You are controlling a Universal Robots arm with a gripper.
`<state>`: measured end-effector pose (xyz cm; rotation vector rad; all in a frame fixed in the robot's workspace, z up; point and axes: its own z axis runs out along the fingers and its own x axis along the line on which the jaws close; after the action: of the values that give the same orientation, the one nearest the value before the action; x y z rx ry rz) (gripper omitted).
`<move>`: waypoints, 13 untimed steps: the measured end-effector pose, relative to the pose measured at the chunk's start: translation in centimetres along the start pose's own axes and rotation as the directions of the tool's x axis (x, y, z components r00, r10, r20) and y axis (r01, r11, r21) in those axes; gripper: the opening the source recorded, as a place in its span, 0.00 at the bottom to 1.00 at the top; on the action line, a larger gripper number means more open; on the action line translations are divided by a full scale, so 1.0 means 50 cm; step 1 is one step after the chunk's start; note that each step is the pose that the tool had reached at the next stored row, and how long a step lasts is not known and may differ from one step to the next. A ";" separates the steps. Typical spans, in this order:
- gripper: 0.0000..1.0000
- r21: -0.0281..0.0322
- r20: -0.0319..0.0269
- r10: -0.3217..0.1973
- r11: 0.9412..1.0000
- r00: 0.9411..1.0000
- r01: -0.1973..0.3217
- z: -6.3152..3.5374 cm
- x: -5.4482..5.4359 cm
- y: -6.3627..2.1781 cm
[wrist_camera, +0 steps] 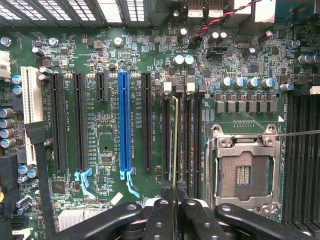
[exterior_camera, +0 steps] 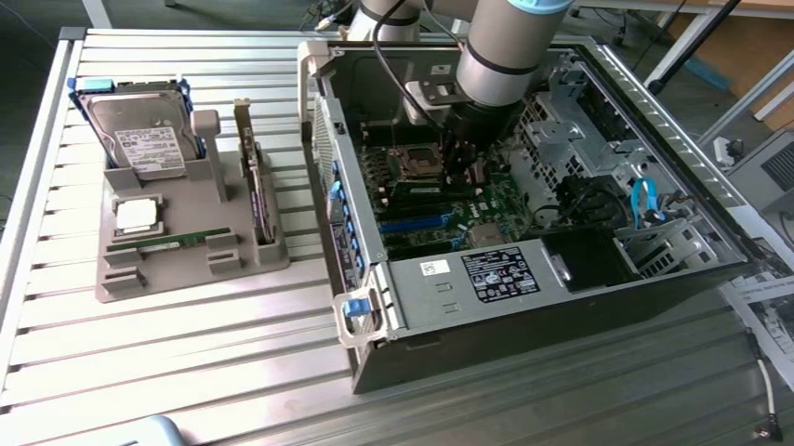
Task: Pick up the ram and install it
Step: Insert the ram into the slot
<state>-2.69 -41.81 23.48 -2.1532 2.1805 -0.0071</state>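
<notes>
The ram (wrist_camera: 175,145) stands edge-on among the black memory slots (wrist_camera: 186,140).

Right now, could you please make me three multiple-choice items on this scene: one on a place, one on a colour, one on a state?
1. The gripper is: A inside the computer case; B over the hard drive; C beside the case.
2. One long slot among the black ones is: A red; B blue; C yellow.
3. The fingers are: A wide open; B shut on the ram; C shut on a cable.
Key: 1 A, the arm reaches down into the case; 2 B, blue shows plainly; 3 B, the thin board edge sits between the closed fingers.
</notes>
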 end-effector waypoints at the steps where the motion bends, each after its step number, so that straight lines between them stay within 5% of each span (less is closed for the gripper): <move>1: 0.13 0.000 0.000 0.000 1.000 1.000 0.000 0.000 0.000 0.001; 13: 0.13 0.000 0.000 0.000 1.000 1.000 0.000 0.001 0.000 0.017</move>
<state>-3.55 -41.81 23.40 -2.1534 2.1805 -0.0069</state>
